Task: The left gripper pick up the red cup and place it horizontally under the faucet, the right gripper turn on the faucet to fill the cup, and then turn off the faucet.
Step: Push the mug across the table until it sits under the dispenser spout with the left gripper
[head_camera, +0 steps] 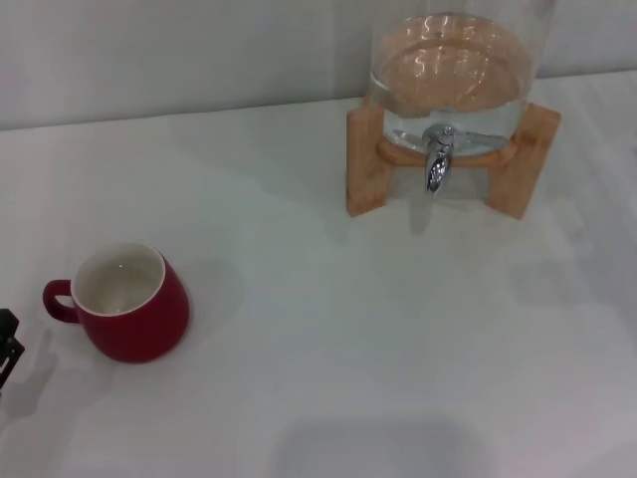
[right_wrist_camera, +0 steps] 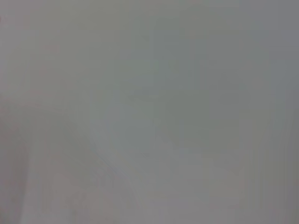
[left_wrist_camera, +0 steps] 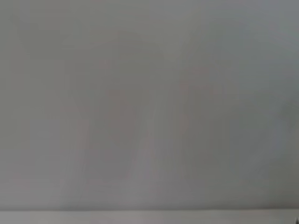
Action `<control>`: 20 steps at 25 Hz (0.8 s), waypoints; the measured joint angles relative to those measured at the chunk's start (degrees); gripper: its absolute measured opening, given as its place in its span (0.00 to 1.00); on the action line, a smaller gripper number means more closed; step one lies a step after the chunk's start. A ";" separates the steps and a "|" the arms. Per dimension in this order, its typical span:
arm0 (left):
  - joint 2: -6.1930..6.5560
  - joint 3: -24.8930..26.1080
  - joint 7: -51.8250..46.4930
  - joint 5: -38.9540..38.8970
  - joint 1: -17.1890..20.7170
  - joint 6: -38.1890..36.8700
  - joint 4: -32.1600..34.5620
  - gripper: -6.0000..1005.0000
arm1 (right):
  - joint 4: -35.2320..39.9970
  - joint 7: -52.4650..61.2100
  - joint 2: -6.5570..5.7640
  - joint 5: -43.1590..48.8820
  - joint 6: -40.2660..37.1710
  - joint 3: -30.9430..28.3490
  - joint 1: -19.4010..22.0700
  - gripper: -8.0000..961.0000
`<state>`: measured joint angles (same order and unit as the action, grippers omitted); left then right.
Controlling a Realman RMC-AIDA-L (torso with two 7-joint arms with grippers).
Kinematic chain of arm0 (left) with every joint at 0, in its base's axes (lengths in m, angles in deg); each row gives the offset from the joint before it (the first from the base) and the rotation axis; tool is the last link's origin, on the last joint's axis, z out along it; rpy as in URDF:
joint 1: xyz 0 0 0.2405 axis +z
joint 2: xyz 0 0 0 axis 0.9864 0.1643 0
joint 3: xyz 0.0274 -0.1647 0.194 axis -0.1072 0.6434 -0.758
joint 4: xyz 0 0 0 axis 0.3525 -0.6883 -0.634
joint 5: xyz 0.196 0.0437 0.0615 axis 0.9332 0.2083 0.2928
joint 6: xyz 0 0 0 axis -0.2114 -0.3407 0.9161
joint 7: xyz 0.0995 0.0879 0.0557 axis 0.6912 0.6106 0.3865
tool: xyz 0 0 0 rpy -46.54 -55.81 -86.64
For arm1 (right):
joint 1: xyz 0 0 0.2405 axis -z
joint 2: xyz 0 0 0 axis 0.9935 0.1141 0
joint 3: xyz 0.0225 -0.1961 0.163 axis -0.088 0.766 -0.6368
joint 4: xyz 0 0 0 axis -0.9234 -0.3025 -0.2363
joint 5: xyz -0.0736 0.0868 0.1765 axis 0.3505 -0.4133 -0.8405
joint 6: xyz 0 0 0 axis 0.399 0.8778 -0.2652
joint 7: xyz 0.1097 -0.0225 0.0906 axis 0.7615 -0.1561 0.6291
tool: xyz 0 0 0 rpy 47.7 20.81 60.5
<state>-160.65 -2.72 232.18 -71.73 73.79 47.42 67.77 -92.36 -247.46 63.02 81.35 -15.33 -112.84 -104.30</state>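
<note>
**Cup upright on the table, far from the faucet**

The white table (head_camera: pixel 328 329) fills the head view. At its far right a glass jar (head_camera: pixel 453 70) sits in a wooden stand (head_camera: pixel 365 159), with the chrome faucet (head_camera: pixel 438 164) hanging at its front. The red cup (head_camera: pixel 127 304) stands upright near left, handle pointing left, well apart from the faucet. Only a black bit of the left gripper (head_camera: pixel 8 344) shows at the left edge, beside the cup; its fingers cannot be made out. The right gripper is out of sight.

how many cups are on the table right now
1. The red cup stands upright at the table's left side, handle pointing left, well apart from the faucet. Neither wrist view shows another.
</note>
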 joint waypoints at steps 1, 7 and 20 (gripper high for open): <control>0.00 0.00 0.00 0.00 0.00 0.00 0.00 0.87 | 0.00 0.00 0.00 0.00 0.00 0.00 0.00 0.63; 0.07 -0.14 0.00 1.79 -0.64 -1.89 0.00 0.87 | 0.00 -0.01 0.00 0.03 0.09 0.00 0.11 0.63; 0.23 -0.14 0.00 2.53 -2.51 -6.76 -0.09 0.87 | 0.00 -0.01 0.00 0.43 0.09 0.00 0.09 0.63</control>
<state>-160.42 -2.86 232.19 -69.20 71.28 40.67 67.68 -92.36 -247.46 63.02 81.78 -15.24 -112.84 -104.21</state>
